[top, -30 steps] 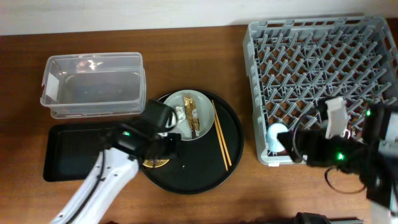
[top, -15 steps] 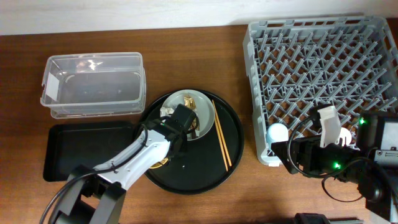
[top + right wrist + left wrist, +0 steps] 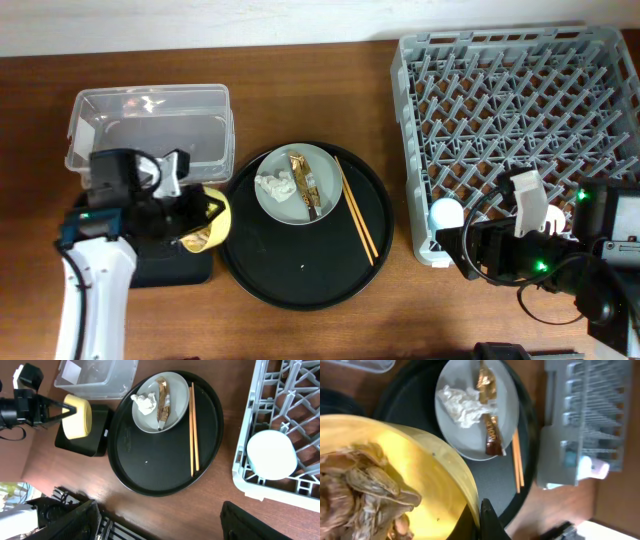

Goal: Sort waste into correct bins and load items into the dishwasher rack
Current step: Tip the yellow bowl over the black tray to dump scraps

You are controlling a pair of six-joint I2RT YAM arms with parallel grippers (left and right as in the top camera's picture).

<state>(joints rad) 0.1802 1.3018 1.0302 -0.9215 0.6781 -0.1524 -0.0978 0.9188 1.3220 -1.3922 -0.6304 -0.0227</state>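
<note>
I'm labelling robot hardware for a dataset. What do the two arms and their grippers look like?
The left arm has a white tubular link, black joint housings and a small green light; the left gripper is black with a white block. The right arm is black with green lights, a white block and a looping black cable.

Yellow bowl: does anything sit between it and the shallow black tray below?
Nothing visible does. The yellow bowl, with food scraps inside, hangs tilted over the shallow black tray, and the tray surface showing beneath it looks bare.
</note>
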